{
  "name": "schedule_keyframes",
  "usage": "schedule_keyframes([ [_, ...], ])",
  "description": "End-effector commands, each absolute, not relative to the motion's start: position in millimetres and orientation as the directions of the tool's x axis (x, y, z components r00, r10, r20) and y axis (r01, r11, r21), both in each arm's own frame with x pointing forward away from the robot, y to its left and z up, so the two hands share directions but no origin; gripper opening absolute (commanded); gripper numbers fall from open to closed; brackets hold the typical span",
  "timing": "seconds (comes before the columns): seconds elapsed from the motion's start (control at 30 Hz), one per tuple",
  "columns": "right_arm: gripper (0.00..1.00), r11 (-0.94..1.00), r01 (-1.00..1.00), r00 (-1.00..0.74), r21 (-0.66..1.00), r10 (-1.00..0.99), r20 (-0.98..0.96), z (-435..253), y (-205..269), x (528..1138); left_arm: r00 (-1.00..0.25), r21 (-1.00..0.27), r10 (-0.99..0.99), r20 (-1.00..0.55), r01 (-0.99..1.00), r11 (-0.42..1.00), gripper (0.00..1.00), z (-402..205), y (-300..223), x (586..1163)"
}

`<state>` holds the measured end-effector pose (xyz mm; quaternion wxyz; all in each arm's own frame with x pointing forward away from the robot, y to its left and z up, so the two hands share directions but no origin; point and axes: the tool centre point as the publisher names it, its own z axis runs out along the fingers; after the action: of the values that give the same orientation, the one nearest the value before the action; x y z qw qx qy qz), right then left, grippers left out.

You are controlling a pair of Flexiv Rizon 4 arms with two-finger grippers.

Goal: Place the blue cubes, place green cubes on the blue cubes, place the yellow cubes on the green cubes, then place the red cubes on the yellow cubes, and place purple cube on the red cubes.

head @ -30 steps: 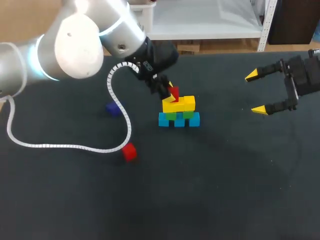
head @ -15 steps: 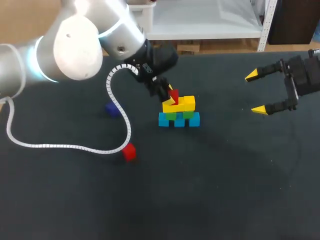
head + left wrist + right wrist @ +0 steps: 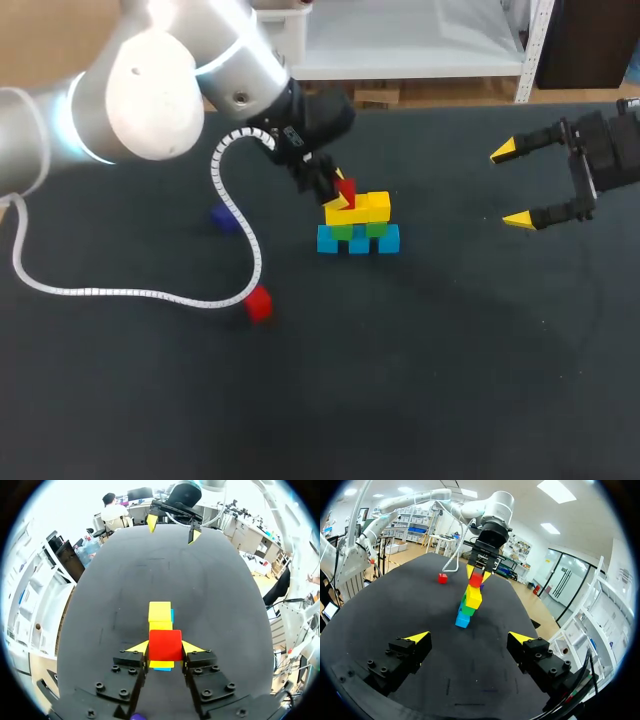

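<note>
1. Pincer on my left arm (image 3: 165,649), which comes in from the left, is closed on 1 red cube (image 3: 165,644), a yellow tip on each side of it.
2. Left of the stack, the purple cube (image 3: 224,217) sits on the table (image 3: 420,380), just beside the white coiled cable (image 3: 120,292).
3. Nearer me, a 2nd red cube (image 3: 259,303) lies against that cable's loop.
4. Mid-table stands the stack: 3 blue cubes (image 3: 358,242) in a row, 2 green cubes (image 3: 376,229) on them, and 3 yellow cubes (image 3: 372,207) on top. The held red cube is over the left two yellow ones; I cannot tell if they touch.
5. Far right, my right pincer (image 3: 511,186) is spread wide with nothing in it, well apart from the stack.
</note>
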<state>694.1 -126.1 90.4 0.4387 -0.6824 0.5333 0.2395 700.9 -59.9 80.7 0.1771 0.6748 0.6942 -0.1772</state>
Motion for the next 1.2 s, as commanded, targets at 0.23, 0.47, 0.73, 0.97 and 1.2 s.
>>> schedule_keyframes([
  [0.23,1.00,-0.046,-0.938,0.316,-0.343,-0.519,-0.794,90.5,-125.9,694.3,-0.020,-0.012,0.876,-0.482,1.000,0.017,0.12,79.4,-61.1,703.3],
  [0.47,1.00,-0.046,-0.938,0.316,-0.343,-0.519,-0.794,90.5,-125.9,694.3,-0.017,-0.009,0.875,-0.484,1.000,0.015,0.21,79.4,-62.0,705.5],
  [0.73,1.00,-0.046,-0.938,0.316,-0.343,-0.519,-0.794,90.5,-125.9,694.3,-0.012,-0.004,0.874,-0.485,1.000,0.011,0.22,79.6,-62.3,707.5],
  [0.97,1.00,-0.046,-0.938,0.316,-0.343,-0.519,-0.794,90.5,-125.9,694.3,-0.016,-0.007,0.875,-0.484,1.000,0.015,0.26,79.2,-61.0,707.7],
  [1.2,1.00,-0.046,-0.938,0.316,-0.343,-0.519,-0.794,90.5,-125.9,694.3,-0.017,-0.008,0.875,-0.484,1.000,0.016,0.32,78.7,-60.3,708.0],
])
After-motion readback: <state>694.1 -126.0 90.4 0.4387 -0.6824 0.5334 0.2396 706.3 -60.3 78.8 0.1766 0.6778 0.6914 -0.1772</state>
